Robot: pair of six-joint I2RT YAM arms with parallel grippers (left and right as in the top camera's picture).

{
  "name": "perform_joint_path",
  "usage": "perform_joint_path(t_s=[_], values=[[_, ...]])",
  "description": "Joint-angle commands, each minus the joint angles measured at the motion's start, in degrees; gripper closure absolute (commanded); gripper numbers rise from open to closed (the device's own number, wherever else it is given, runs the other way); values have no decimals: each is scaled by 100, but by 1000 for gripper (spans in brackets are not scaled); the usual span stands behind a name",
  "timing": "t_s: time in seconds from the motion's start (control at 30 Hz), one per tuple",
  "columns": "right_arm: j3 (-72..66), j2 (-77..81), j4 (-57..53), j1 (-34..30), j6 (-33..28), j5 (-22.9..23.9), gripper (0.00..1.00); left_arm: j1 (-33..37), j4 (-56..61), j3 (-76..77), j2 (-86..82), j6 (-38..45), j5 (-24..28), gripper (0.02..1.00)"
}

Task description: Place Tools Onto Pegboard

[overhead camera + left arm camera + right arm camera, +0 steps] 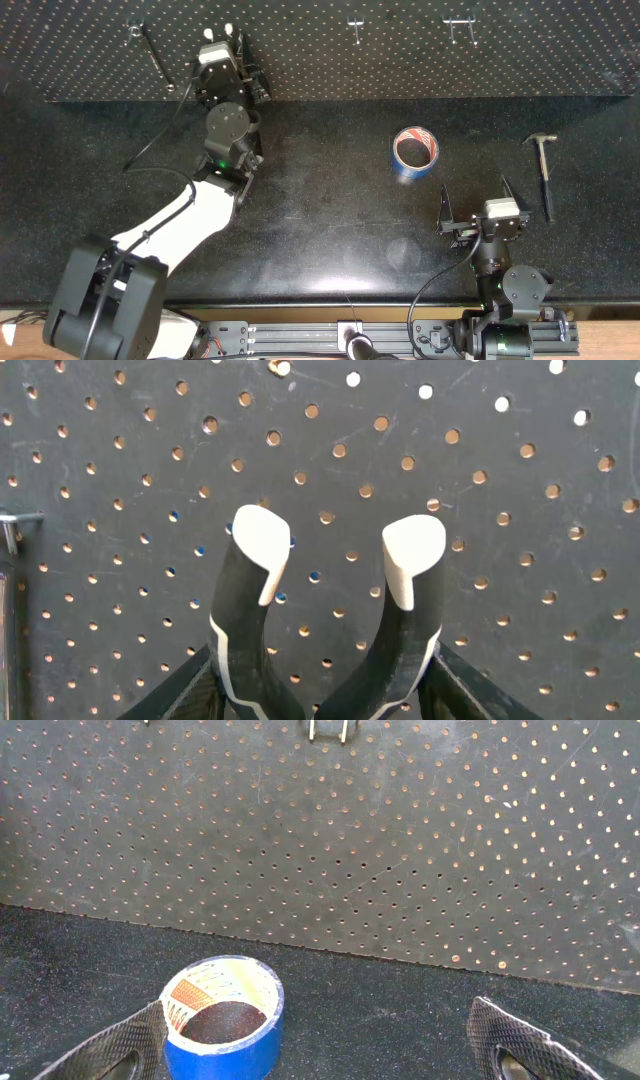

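Black tabletop (320,205), dark pegboard (300,50) behind, tape roll (411,171), hammer (543,165)

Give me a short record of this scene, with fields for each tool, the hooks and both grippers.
wrench: hanging on the pegboard, at its left end
tape roll: on the table, right of centre
hammer: lying on the table, far right
bare hooks: along the pegboard's top, middle and right
left gripper: up at the pegboard, beside the wrench, jaws closed on a pair of pliers
right gripper: on the near side of the tape roll, jaws open, empty
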Motion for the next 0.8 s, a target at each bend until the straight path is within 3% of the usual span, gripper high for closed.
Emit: perform_joint_path(t_s=[0.03,0.2,0.23,0.27,0.3,0.37,0.4,0.47,0.5,0.53,0.6,0.67,0.73,0.8], values=[[-24,-39,-13,35,-35,-11,16,26,-9,166,192,70,326,989],[-24,-39,-13,35,-35,-13,16,28,-658,166,199,26,428,989],[-24,-39,-13,35,-35,-11,16,26,-660,166,199,26,431,847],[-24,-39,-13,35,-35,-11,16,26,-658,166,199,26,431,503],[-24,-39,-13,35,-35,-11,16,26,-658,166,199,26,433,299],[-24,-39,-13,35,-35,-11,18,26,-1010,164,-260,26,435,25],[-24,-39,-15,35,-35,-11,16,22,-1816,164,-726,26,540,23],[-24,-39,-13,35,-35,-11,16,22,-3628,101,-1965,26,1231,25],[-24,-39,-13,35,-35,-11,16,22,-4870,-382,-3532,28,1598,23],[-24,-39,-13,35,-35,-11,16,24,-5668,-1364,-5453,28,1613,25],[-24,-39,-13,35,-35,-11,16,208,-6430,-2820,-8179,24,1904,25],[-24,-39,-15,35,-35,-13,14,1394,-6505,-2955,-8507,26,3335,23],[-24,-39,-13,35,-35,-11,16,2291,-6500,-3069,-8548,26,3414,25],[-24,-39,-13,35,-35,-11,16,2459,-6496,-3552,-8832,26,3414,25]])
